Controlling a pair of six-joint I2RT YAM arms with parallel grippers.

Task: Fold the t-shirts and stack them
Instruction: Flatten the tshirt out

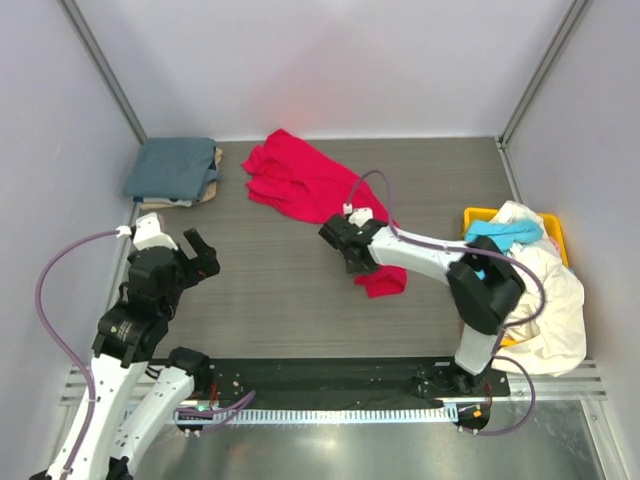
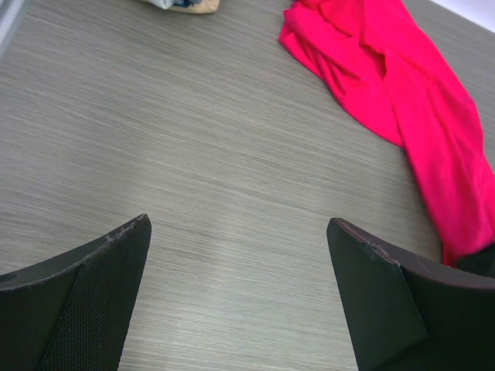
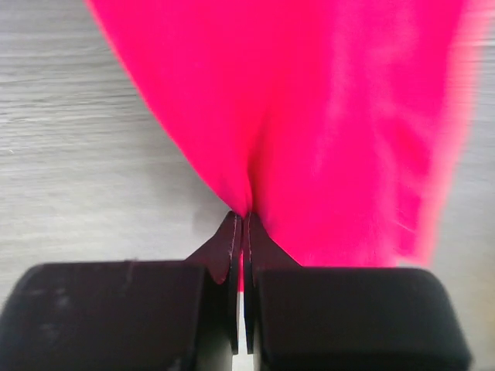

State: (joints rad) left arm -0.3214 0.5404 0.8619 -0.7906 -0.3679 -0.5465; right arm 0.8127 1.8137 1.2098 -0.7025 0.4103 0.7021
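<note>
A bright red-pink t-shirt point(image 1: 300, 180) lies crumpled across the table from the back centre towards the right; it also shows in the left wrist view point(image 2: 402, 100). My right gripper point(image 1: 345, 238) is shut on a pinch of this red-pink shirt point(image 3: 309, 116), which hangs ahead of its fingertips point(image 3: 232, 232). My left gripper point(image 1: 200, 255) is open and empty over bare table at the left, its fingers point(image 2: 100, 294) wide apart. A folded slate blue-grey t-shirt point(image 1: 172, 167) lies on a tan one point(image 1: 212, 185) at the back left. Cyan point(image 1: 505, 235) and cream-white point(image 1: 555, 300) shirts sit at the right.
A yellow plastic bin point(image 1: 478, 216) at the right edge holds the cyan and cream-white cloth, which spills over its front. Grey walls enclose the table on three sides. A black rail with the arm bases runs along the near edge point(image 1: 330, 375).
</note>
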